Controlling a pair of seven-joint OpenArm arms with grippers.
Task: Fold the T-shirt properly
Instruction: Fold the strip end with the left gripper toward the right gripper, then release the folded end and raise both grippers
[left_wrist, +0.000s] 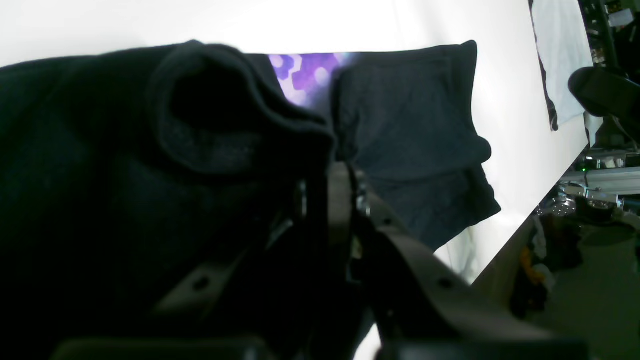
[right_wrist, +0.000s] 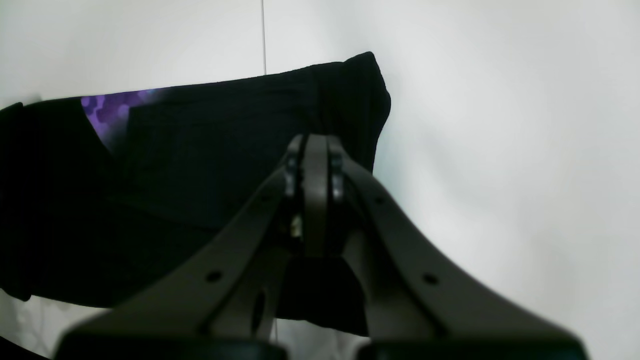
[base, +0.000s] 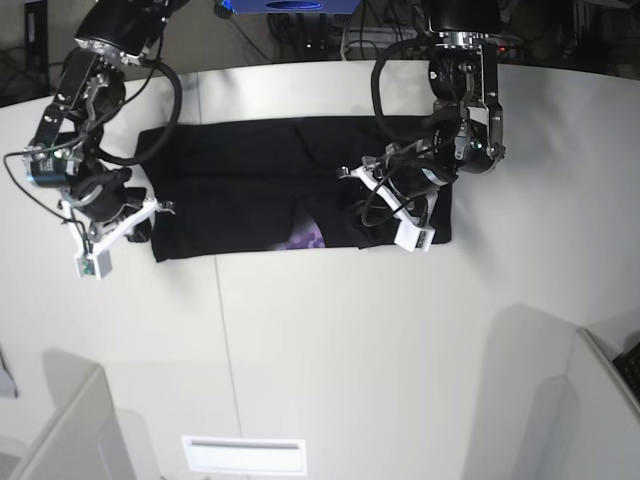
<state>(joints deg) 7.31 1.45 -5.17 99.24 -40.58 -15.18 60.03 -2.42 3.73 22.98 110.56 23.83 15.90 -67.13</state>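
T-shirt (base: 260, 185), black, lies as a wide folded band across the white table (base: 330, 340), a purple print peeking out. Left gripper (left_wrist: 332, 172) pinches a raised fold of cloth, likely to carry it over. Right gripper (right_wrist: 312, 150) rests closed at the shirt's other end, seemingly holding nothing.

T-shirt (base: 240, 180): black | print (base: 305, 238): purple hexagon pattern | table (base: 330, 340): white

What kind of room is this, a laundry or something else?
Probably a robotics lab, not a laundry: two robot arms work a black T-shirt on a plain white table, with cables and equipment behind.
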